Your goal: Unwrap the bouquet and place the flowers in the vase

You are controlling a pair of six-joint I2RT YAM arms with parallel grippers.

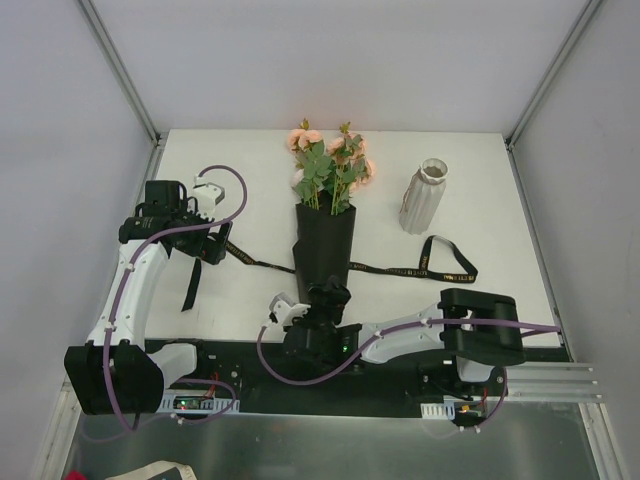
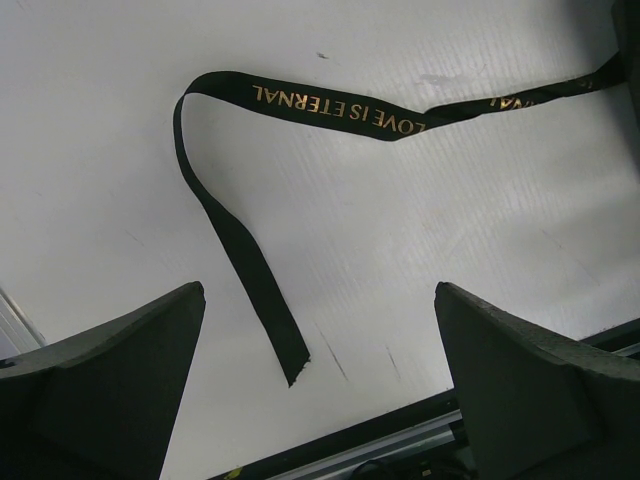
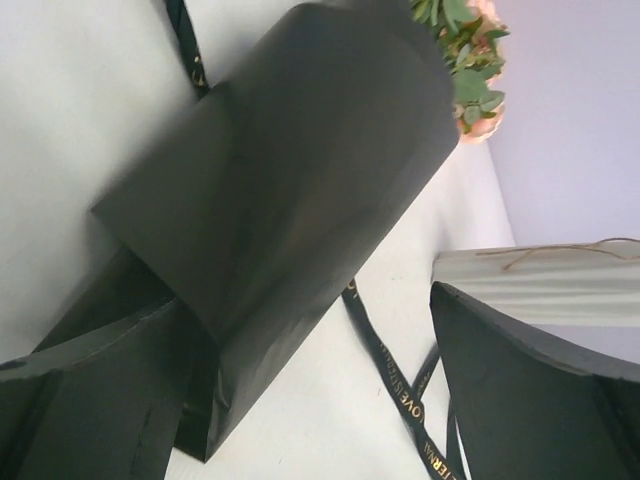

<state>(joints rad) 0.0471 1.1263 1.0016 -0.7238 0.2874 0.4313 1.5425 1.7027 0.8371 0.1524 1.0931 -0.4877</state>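
Mid-task at the flower table: 1 bouquet (image 1: 325, 235) lies at the centre of the white table (image 1: 240, 160), its blooms pointing to the far side and its narrow end toward the arms. The black ribbon (image 1: 420, 268) with gold lettering looks untied. It trails flat and slack to the left and right of the bundle, so the first part of the unwrapping appears done. The black paper sheet (image 3: 280, 190) is rolled in a cone around the stems, and that step is not yet done.

The right gripper (image 3: 300, 300) hangs at the near tip of the cone with its jaws spread wide on either side of the paper, gripping nothing. Whether a finger touches the sheet cannot be told. The left gripper (image 2: 315, 295) hovers at the left over the ribbon's loose end, jaws equally wide and empty.

The flowers (image 1: 330, 165) are all inside the wrap. None has been lifted out and none stands in the vase (image 1: 427, 195), which waits upright and unfilled at the far right, well apart from the bundle. By this reading, opening the paper and moving every stem are left to do.

The count is 1 bouquet, 1 ribbon, 1 paper sheet, 1 vase and 2 arms. About 5 peach-pink blooms show among the leaves. The number of stems is hidden by the wrap.
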